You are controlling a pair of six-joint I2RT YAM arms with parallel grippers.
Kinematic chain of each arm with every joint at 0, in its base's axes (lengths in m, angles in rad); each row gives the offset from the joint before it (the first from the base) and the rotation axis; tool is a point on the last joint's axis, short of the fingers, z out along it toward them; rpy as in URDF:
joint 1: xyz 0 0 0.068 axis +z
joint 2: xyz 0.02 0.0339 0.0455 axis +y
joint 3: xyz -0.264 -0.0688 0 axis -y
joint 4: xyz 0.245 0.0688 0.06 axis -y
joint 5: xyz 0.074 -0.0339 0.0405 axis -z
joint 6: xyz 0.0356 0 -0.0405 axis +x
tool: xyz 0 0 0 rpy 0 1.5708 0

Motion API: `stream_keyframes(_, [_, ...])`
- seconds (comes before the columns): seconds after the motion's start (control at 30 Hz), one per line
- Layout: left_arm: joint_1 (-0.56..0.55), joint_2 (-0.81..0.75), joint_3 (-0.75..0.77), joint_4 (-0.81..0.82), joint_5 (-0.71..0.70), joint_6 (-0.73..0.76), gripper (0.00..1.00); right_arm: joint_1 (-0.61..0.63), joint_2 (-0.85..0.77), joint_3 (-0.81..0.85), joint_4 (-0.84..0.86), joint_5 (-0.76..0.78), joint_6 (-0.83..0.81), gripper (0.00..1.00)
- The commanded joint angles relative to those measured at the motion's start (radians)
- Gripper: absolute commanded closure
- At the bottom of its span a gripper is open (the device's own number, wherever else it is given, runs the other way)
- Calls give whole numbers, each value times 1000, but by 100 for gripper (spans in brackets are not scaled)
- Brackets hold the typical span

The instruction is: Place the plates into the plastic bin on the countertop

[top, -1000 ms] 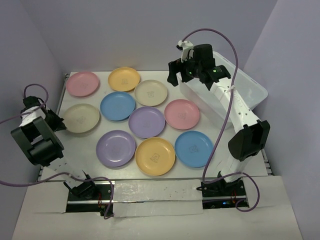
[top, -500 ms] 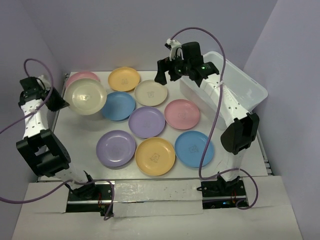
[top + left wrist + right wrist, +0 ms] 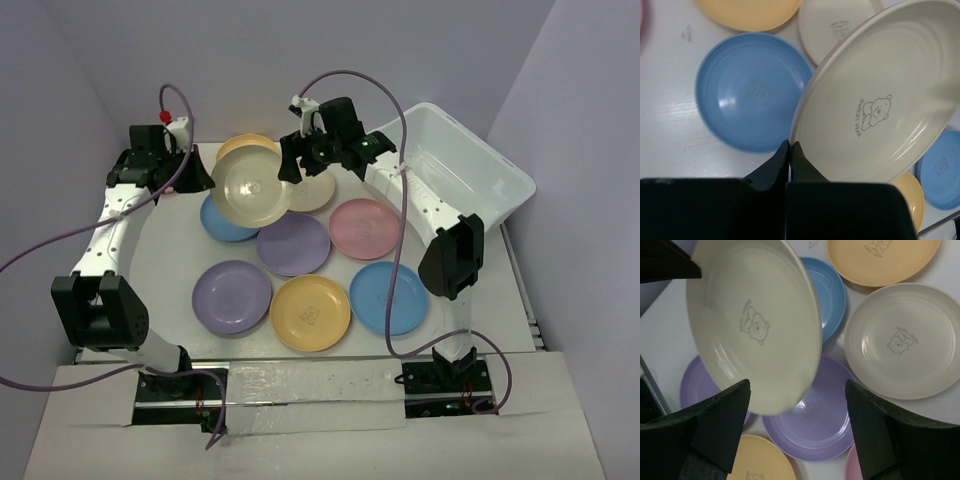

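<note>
So, handover time I'd say: left gripper (image 3: pixel 790 150) is clamped on the rim of the beige plate (image 3: pixel 250 187), held up over the other plates (image 3: pixel 294 243); right gripper (image 3: pixel 797 400) gapes beside it. Next, right should grab it and head for the bin (image 3: pixel 500 175).

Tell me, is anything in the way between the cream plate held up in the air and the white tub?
Only the right fingers: open, they sit at the cream plate's right edge, between it and the tub. The left fingers pinch the opposite rim. Other plates lie flat below.
</note>
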Motion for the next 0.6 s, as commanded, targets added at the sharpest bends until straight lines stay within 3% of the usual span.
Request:
stream_keyframes(0.0, [-71,-9,80,71,47,30,100,-2,6,28,37,53,11,21])
stream_keyframes(0.1, [-101,-9,82,78,51,38,100,-2,5,14,39,52,11,27])
stream_keyframes(0.2, [-121,-11,76,89,45,29,100,-2,10,14,37,63,12,41])
stream_keyframes(0.37, [-124,-13,55,92,24,22,100,-14,-9,-3,36,56,22,77])
stream_keyframes(0.5, [-124,-11,45,102,-3,17,100,-46,-42,-28,33,66,45,100])
stream_keyframes(0.53, [-124,-6,50,94,-8,13,94,-59,-54,-34,32,64,51,100])
stream_keyframes(0.57, [-124,5,63,79,-19,7,69,-83,-74,-42,32,54,61,100])
